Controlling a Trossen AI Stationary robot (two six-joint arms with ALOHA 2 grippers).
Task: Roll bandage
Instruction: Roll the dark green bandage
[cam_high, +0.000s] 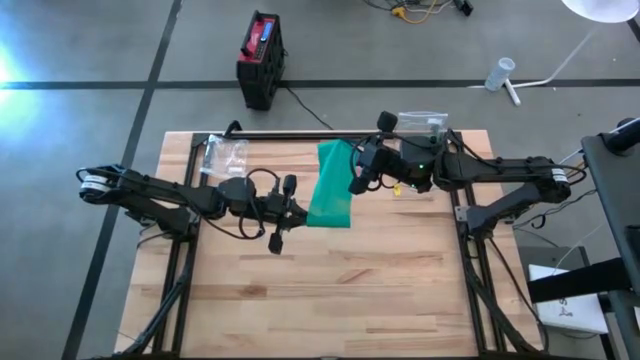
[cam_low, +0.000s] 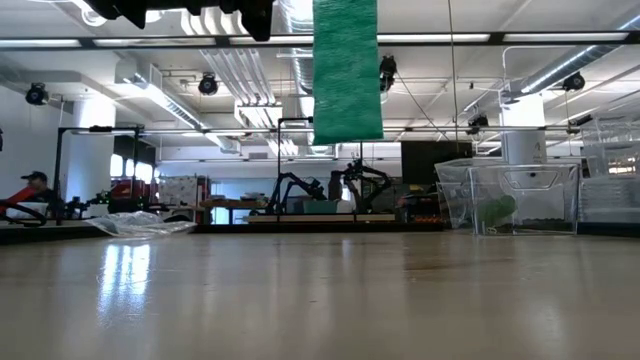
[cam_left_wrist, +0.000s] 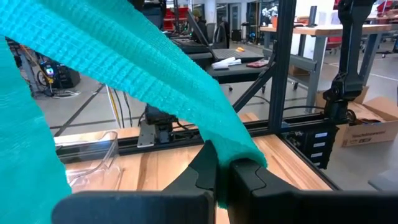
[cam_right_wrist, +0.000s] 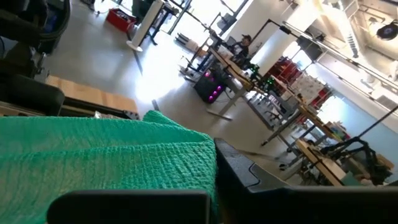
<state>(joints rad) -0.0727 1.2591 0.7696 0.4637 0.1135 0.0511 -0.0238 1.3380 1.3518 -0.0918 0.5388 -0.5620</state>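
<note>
1. Left of centre in the high view, the left end effector (cam_high: 291, 212) was clamped on the lower corner of the green bandage (cam_high: 333, 185), seemingly to anchor that end.
2. At centre, the bandage hung clear above the wooden tabletop (cam_high: 330, 290), stretched between both arms; in the low view it dangled from the top of the frame, likely kept taut for rolling.
3. Right of centre, the right end effector (cam_high: 360, 182) was closed on the bandage's upper edge, its cloth bunched at the fingers (cam_right_wrist: 249, 177).
</note>
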